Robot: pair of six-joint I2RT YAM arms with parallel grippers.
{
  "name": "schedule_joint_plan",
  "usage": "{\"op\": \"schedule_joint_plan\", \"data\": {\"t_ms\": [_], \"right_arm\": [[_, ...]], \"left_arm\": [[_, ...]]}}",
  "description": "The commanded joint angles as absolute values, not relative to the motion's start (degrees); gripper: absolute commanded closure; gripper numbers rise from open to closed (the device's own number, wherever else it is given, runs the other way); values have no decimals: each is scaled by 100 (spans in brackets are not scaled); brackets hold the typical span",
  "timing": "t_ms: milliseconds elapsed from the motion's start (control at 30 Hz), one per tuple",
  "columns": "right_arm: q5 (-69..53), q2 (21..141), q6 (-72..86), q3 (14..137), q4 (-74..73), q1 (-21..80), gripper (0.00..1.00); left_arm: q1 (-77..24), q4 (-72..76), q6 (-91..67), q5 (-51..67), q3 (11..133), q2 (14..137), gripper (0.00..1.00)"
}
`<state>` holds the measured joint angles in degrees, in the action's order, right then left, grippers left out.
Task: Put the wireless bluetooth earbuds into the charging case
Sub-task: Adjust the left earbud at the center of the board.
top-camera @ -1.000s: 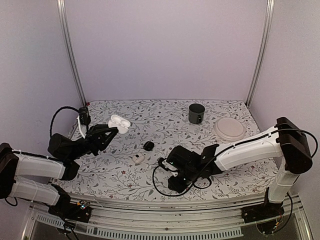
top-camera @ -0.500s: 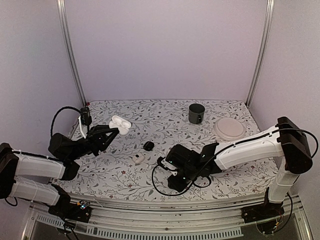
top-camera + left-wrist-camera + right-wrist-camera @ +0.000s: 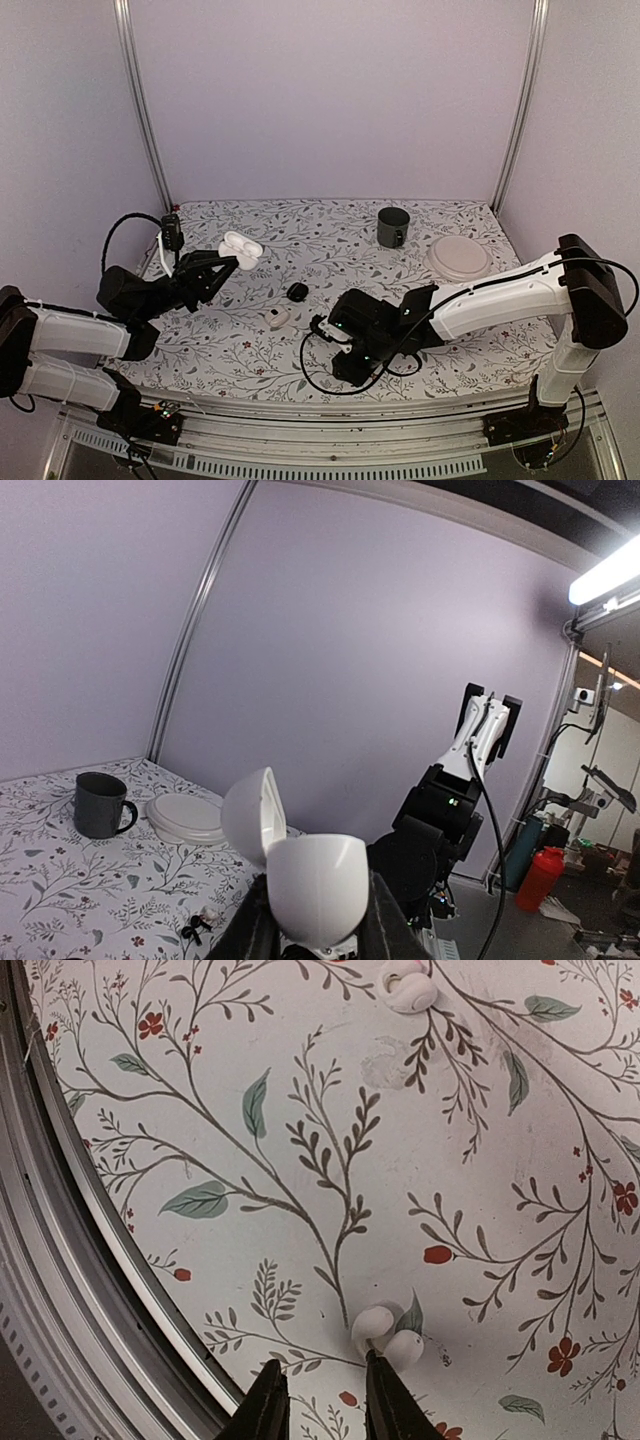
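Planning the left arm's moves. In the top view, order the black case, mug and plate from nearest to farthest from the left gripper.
From the left gripper, shut on the white case:
1. black case, mid-table, to the gripper's right.
2. mug, at the back, right of centre.
3. plate, far right.

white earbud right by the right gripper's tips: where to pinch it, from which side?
Probably from straight above: the earbud lies flat on the tablecloth, so only its sides are free. Pinch across its short width, where the two rounded lobes meet. It sits just ahead of one finger of the right gripper, not between the open jaws, so centre sideways first.
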<state>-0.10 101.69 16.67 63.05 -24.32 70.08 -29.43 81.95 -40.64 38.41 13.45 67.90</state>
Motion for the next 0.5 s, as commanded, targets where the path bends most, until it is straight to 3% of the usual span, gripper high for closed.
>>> {"op": "schedule_joint_plan", "data": {"t_ms": [0, 467], "right_arm": [[-34, 10228, 1617, 6293, -2470, 7031, 72], [-1, 10446, 1513, 6267, -2426, 7016, 71]], "left_arm": [[-2900, 8224, -4100, 3921, 1462, 6783, 100], [-2892, 8180, -4109, 3938, 1525, 6816, 100]]}}
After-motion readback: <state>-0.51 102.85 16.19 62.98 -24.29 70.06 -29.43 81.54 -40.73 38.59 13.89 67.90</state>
